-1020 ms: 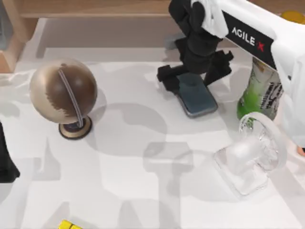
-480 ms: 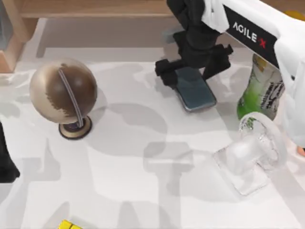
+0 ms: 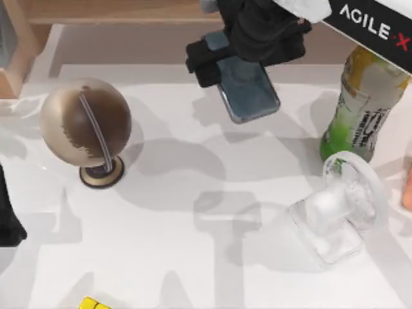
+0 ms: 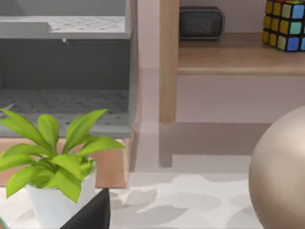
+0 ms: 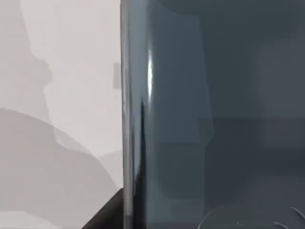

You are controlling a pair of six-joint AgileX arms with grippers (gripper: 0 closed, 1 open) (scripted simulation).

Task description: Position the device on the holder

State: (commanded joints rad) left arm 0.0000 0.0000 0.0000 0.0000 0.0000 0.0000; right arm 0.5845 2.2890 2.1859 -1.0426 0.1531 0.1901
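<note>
The device (image 3: 250,93), a slim dark glossy smartphone, hangs above the back of the table, held at its far end by my right gripper (image 3: 248,59), which is shut on it. Its screen (image 5: 214,119) looms close in the right wrist view, with white tabletop beside its edge. The holder (image 3: 335,215), a clear plastic stand, sits on the table at the front right, well apart from the phone. At the left edge of the table my left arm (image 3: 8,219) is parked.
A brown globe (image 3: 85,122) on a round base stands at the left. A green bottle (image 3: 360,109) stands just behind the holder. A yellow cube (image 3: 90,302) lies at the front edge. The left wrist view shows a potted plant (image 4: 57,162), a wooden shelf (image 4: 238,55) and a colour cube (image 4: 286,24).
My right gripper has lifted the phone off the table and carried it up and toward the back left. The left arm has stayed still.
</note>
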